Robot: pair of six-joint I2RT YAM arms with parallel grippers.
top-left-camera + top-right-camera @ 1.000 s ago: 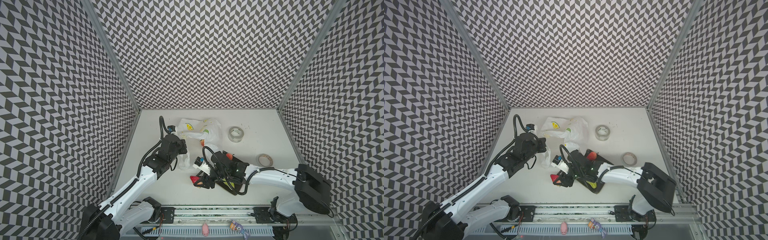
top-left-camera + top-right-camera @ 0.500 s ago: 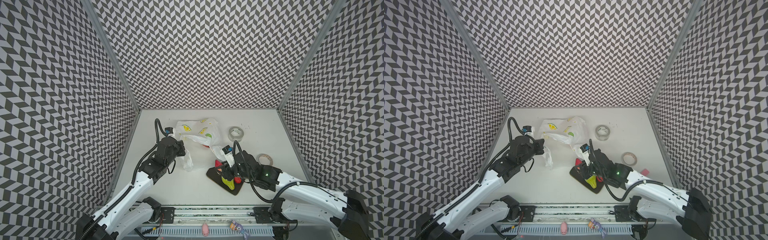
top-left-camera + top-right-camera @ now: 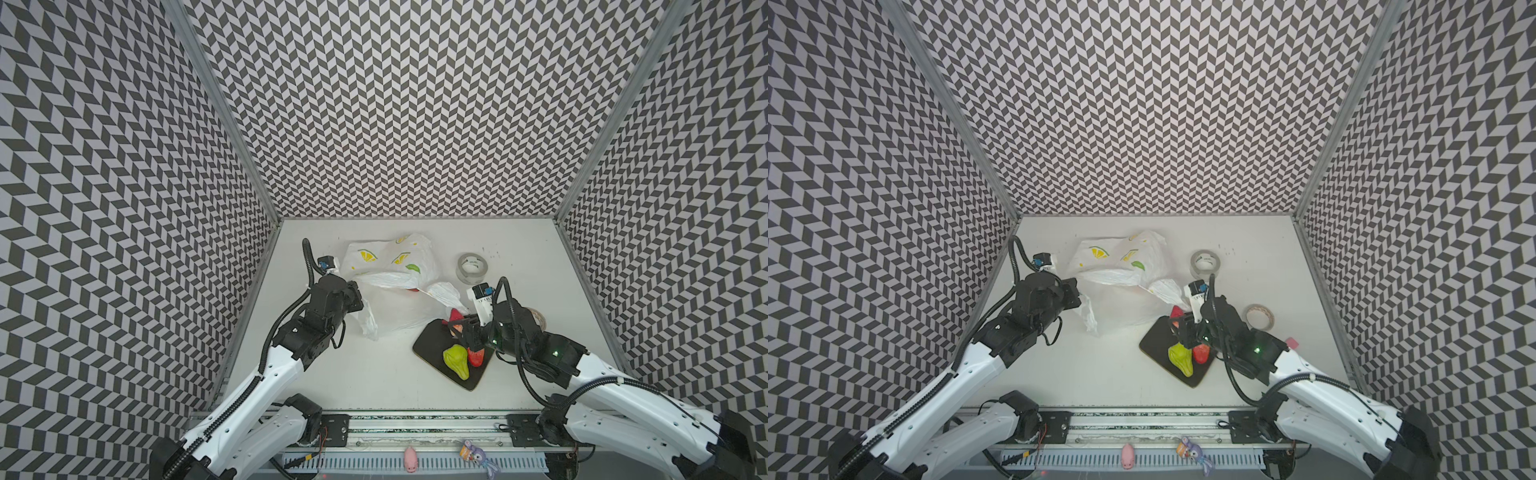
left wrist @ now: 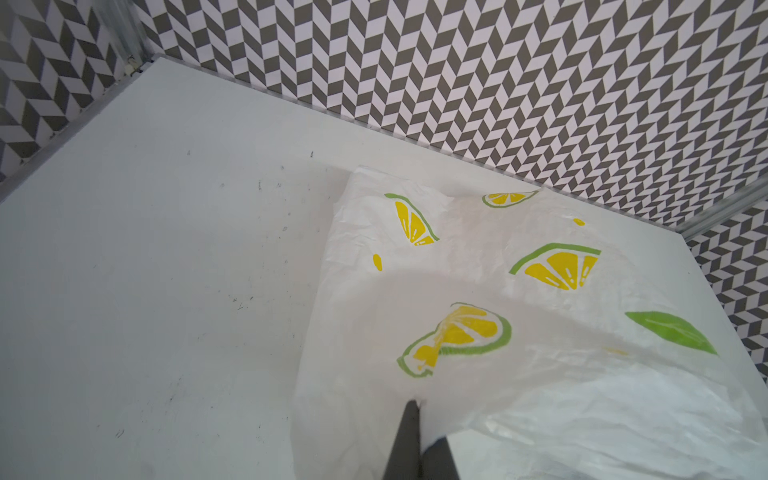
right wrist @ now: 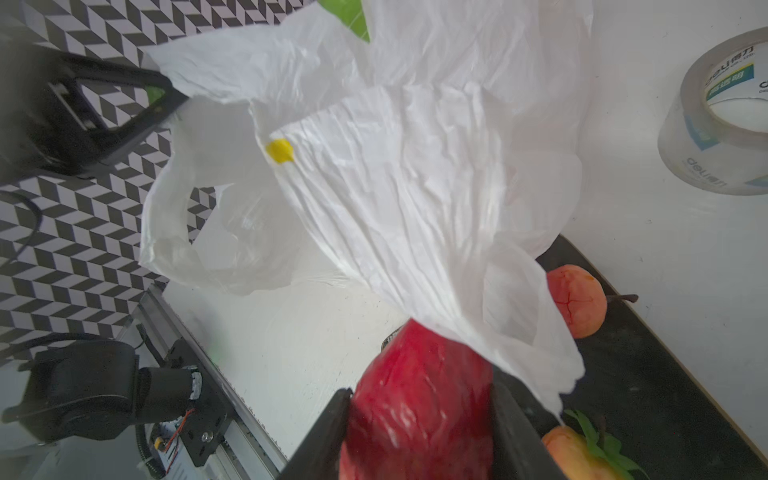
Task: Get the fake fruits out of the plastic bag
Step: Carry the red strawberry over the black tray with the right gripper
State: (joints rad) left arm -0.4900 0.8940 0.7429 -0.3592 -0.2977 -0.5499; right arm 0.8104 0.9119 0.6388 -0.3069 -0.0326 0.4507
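Two claws are at work. The left gripper (image 4: pixel 415 411) is pinched together on the near-left edge of the plastic bag (image 3: pixel 390 266), which lies far-centre. The right gripper (image 5: pixel 419 432) is clamped on a red fruit (image 5: pixel 419 374) over the black board (image 3: pixel 432 345), right of centre. A green pear (image 3: pixel 456 360) and a strawberry (image 3: pixel 476 356) lie on that board.

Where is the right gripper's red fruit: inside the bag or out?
Out: right gripper grips the red fruit bare; the bag only drapes its tip.
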